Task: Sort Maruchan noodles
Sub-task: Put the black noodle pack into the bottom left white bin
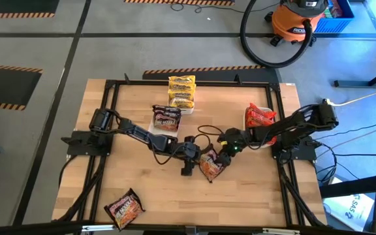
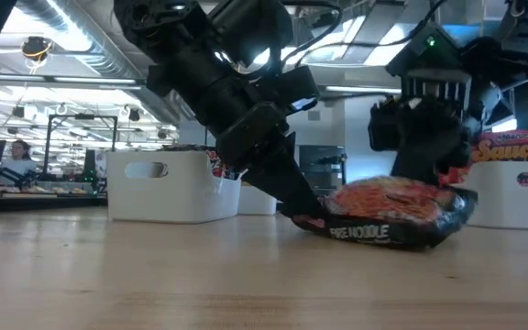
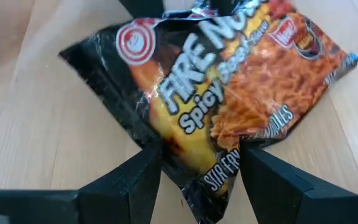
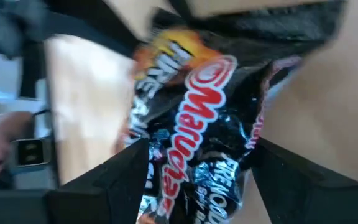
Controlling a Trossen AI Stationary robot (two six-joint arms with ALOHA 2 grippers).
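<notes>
A pale wooden desk [image 1: 142,176] in a workshop with hazard-striped floor carries the whole job. Nearest the front edge, one dark noodle packet [image 1: 125,208] lies alone, well apart from the rest. At the desk's middle both arms meet over a single dark fire-noodle packet [image 1: 211,165]: the left hand [image 3: 199,180] has one end of it between its fingers, which stand partly apart and straddle the wrapper, and the right hand [image 4: 197,180] straddles the other end with its fingers fairly wide; from the wrist views I judge both to be touching the plastic, though how firm either hold is I cannot tell. From table height the packet [image 2: 388,215] rests on the wood. Farther back, a white tray holds dark packets [image 1: 165,119], yellow packets [image 1: 181,91] are stacked behind it, and red ones [image 1: 260,117] sit at the right. The step in hand looks like picking up or passing this dark packet. Next, one hand should close securely, the other let go, and the packet travel to the dark pile without crumpling.
</notes>
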